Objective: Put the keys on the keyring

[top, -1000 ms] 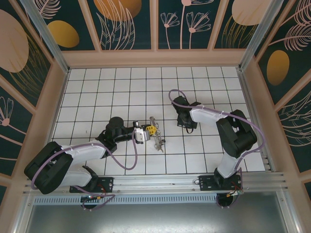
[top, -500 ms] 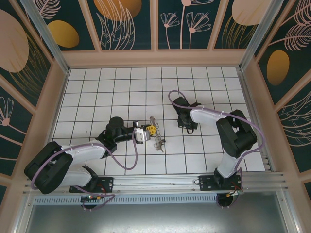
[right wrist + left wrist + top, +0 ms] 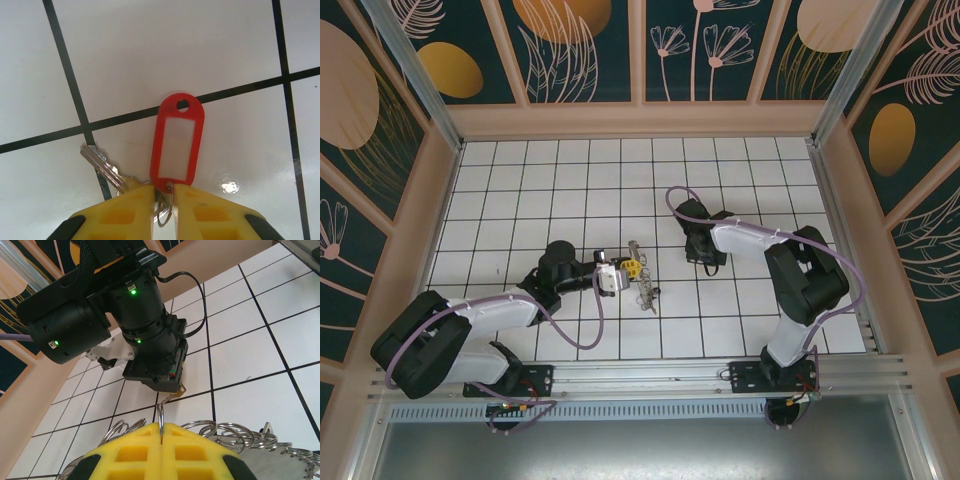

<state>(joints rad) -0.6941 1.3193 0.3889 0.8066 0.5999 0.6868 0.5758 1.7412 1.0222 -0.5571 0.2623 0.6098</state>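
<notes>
While the right gripper point(image 3: 163, 196) hangs low over the floor, its chunky yellow plastic fingers point(image 3: 120, 212), moulded with a waffle grid, are pinched nearly together on the little wire loop of the keys point(image 3: 107, 172). One flat silvery blade sticks out to the left, and a glossy red tag point(image 3: 176, 145), oblong with rounded ends, a clear window and a punched hole, lies flat on the tile ahead of the tips. Over on the other side, the left gripper point(image 3: 162, 434) has the same yellow pads point(image 3: 135, 452) squeezed tight with a thin steel wire standing up between them, so it's clamped on the keyring point(image 3: 227, 432), whose shiny coils and small metal bits fan out right behind the pads. From above, the keyring point(image 3: 643, 282) is held above the tiles, just right of the left gripper point(image 3: 631, 267), and the right gripper point(image 3: 704, 258) is further right. The right arm's black wrist point(image 3: 140, 315) shows green lights. The table point(image 3: 570, 180) is glossy white square tile with black grout. Walls point(image 3: 580, 50) are tan wood frames around dark teal panels printed with leaves and orange ovals, and an aluminium rail point(image 3: 650, 375) runs along the near edge.
</notes>
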